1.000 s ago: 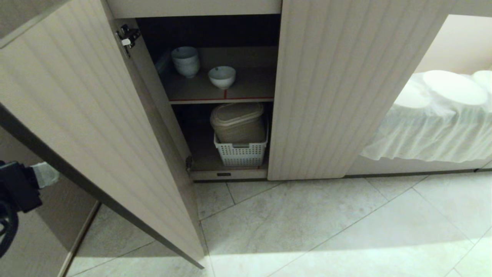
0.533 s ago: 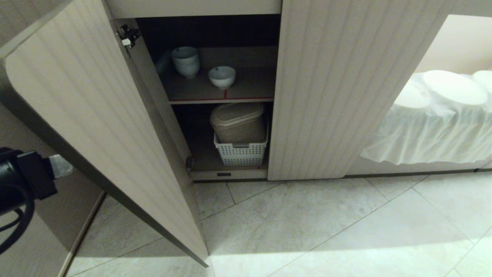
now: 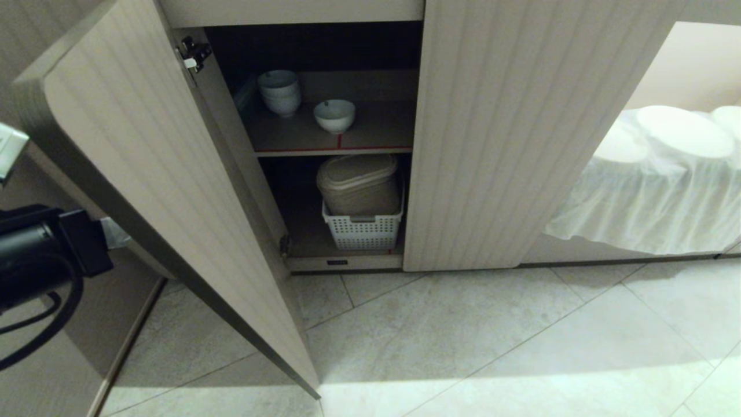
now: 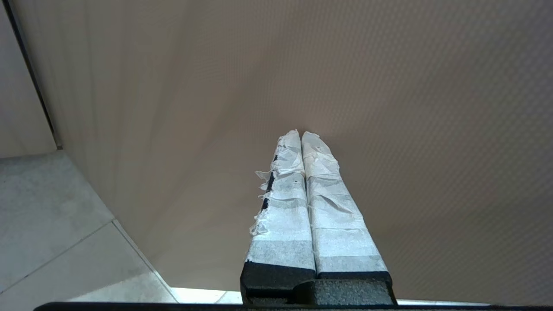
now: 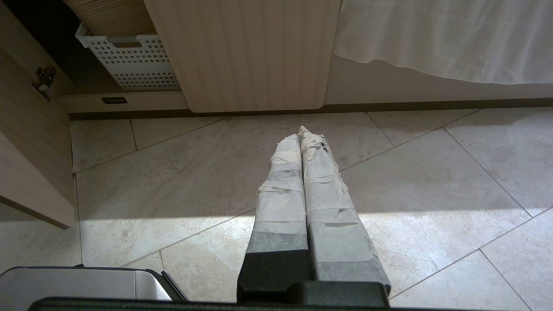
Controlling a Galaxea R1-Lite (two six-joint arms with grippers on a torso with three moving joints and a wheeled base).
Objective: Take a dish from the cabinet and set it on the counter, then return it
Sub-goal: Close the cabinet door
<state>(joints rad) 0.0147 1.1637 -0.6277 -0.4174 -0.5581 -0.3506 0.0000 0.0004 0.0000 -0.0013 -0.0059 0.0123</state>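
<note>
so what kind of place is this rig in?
Probably a home-style kitchen: a low cabinet with fluted doors, white bowls on its upper shelf, a perforated white basket below, tiled floor.

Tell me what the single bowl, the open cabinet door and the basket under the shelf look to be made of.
Bowl: likely glazed white ceramic, smooth with a slight sheen.
Open door: probably wood-look laminate, matte beige with fine vertical fluting.
Basket: apparently white moulded plastic, with a perforated grid wall.
</note>
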